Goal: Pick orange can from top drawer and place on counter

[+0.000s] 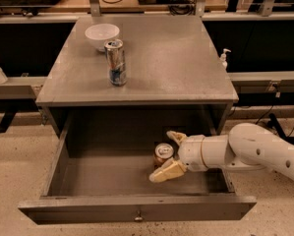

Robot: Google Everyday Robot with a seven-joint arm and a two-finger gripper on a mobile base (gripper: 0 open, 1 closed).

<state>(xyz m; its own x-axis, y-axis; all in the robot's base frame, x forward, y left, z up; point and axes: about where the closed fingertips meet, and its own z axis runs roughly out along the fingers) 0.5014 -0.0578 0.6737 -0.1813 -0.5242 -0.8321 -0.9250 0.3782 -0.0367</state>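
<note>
Short, stout orange-brown can (163,153), seen mostly from above: silver top with pull tab. Stands upright on the floor of the wide, deep grey drawer (55,167), directly between the fingers of the pale two-finger gripper (162,155). Spread wide open and gripping nothing, one finger (175,136) behind the can, the other in front of it; cannot tell whether either touches the can. Reaches in from the right on a thick white arm (264,154).

Beyond and above the gripper, well apart: flat grey counter (171,63). Up and left of the gripper on that surface: one tall slim silver-and-blue can (116,62), upright, and one white bowl (102,35) just behind it. One orange-brown can, one drawer, one small metal knob (138,213) on the front panel below the gripper.
</note>
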